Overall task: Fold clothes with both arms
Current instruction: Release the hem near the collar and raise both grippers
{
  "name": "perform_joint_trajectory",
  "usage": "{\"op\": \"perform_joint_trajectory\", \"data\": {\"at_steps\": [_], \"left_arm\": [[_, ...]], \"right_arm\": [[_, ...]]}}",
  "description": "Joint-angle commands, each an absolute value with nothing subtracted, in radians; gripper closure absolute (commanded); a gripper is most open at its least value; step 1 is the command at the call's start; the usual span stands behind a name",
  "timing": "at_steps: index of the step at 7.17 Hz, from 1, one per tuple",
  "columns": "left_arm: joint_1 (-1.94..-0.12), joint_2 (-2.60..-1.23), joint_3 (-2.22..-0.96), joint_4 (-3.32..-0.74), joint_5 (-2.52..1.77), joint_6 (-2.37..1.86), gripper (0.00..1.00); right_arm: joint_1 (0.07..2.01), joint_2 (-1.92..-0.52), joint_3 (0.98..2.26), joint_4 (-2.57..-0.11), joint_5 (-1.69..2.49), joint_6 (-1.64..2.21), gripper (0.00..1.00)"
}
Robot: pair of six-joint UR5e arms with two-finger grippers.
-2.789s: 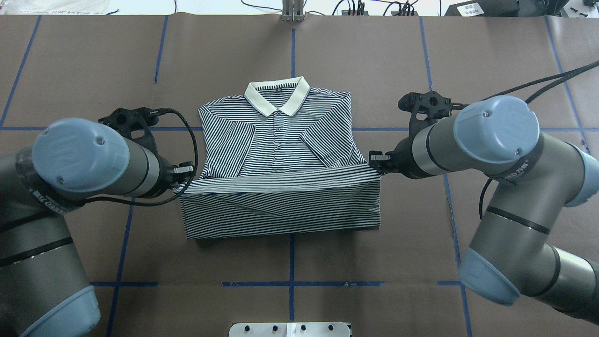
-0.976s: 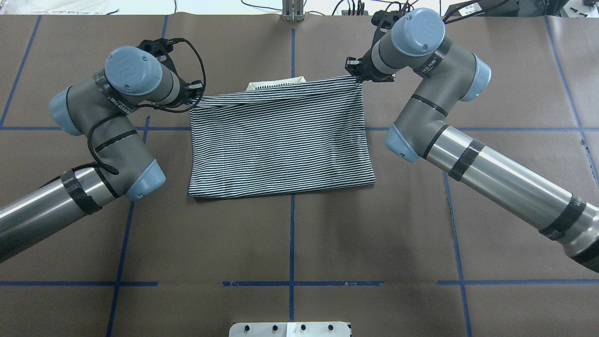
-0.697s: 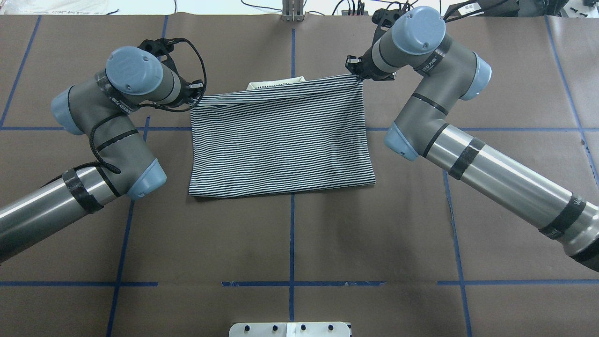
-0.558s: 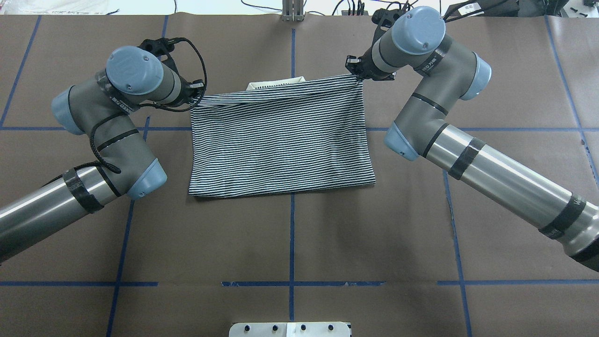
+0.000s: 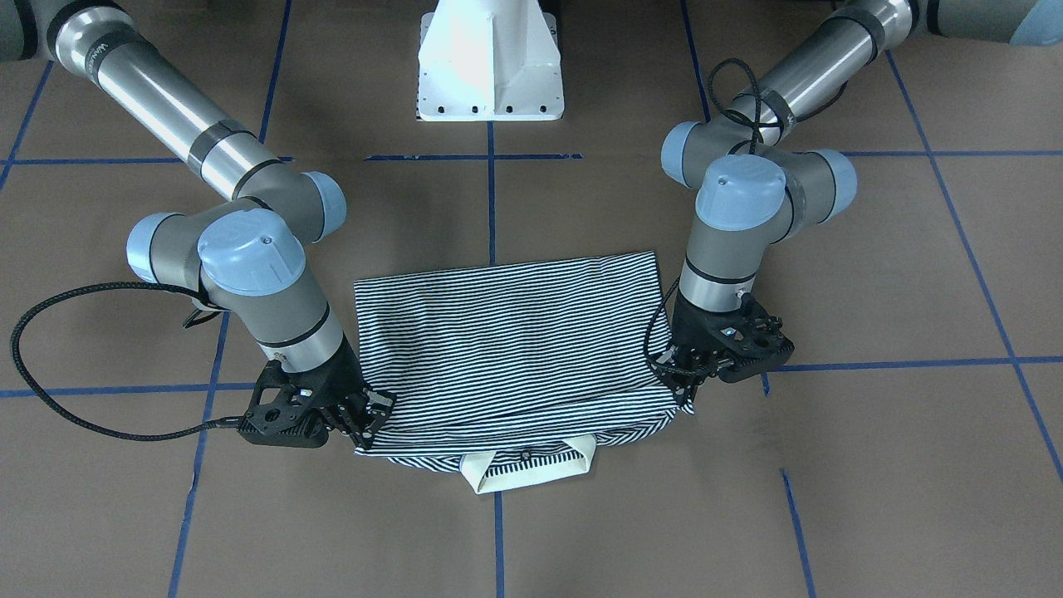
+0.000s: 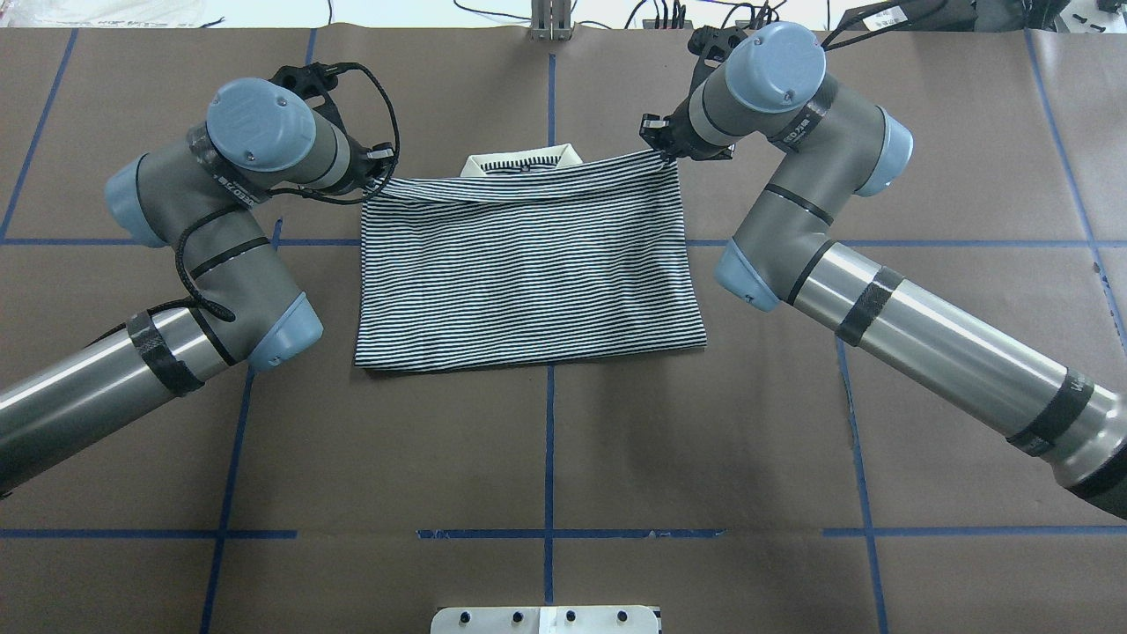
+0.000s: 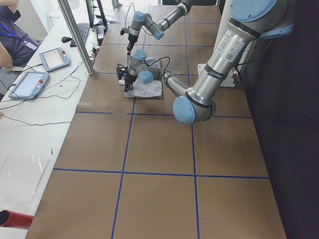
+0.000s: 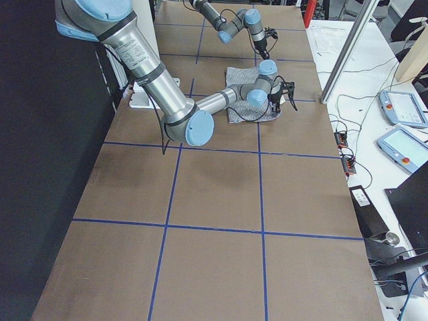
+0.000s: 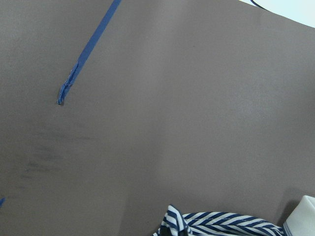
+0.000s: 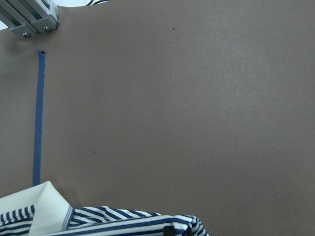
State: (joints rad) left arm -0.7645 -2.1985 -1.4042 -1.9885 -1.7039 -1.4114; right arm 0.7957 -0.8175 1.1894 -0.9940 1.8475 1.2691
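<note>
The navy-and-white striped shirt (image 6: 528,264) lies folded in half on the brown table, its hem drawn up toward the white collar (image 6: 524,161), which pokes out beyond the fold. My left gripper (image 6: 380,172) is shut on the hem's left far corner. My right gripper (image 6: 659,145) is shut on the right far corner. Facing the robot, the shirt (image 5: 515,340) has the left gripper (image 5: 677,380) on its right and the right gripper (image 5: 372,413) on its left, both low at the table. Each wrist view shows a striped corner (image 9: 221,223) (image 10: 123,221) at its bottom edge.
Blue tape lines (image 6: 549,440) grid the brown table cover. The white pedestal base (image 5: 490,66) stands at the robot's side, and an aluminium post (image 6: 551,22) at the far edge. A side bench holds teach pendants (image 7: 54,59) and cables, with a person's arm (image 7: 12,35) beside it.
Both grippers carried the hem from mid-shirt up over the chest to the collar. In the last half second they shifted slightly, the held edge sank, and more of the collar shows.
</note>
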Motion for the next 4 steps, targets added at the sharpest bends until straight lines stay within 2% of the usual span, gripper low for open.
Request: {"op": "perform_joint_trajectory", "data": {"at_steps": [1, 3, 4], "left_arm": [[-0.781, -2.204, -1.405, -1.983, -1.706, -1.393, 0.00], [-0.816, -2.207, -1.414, -1.974, -1.742, -1.332, 0.00], [-0.816, -2.209, -1.440, -1.977, -1.793, -1.335, 0.00]], "right_arm": [[0.798, -0.824, 1.190, -0.988, 1.893, 1.269, 0.00], [0.801, -0.860, 1.239, -0.957, 1.922, 1.272, 0.00], [0.779, -0.941, 1.337, -0.965, 1.922, 1.278, 0.00]]}}
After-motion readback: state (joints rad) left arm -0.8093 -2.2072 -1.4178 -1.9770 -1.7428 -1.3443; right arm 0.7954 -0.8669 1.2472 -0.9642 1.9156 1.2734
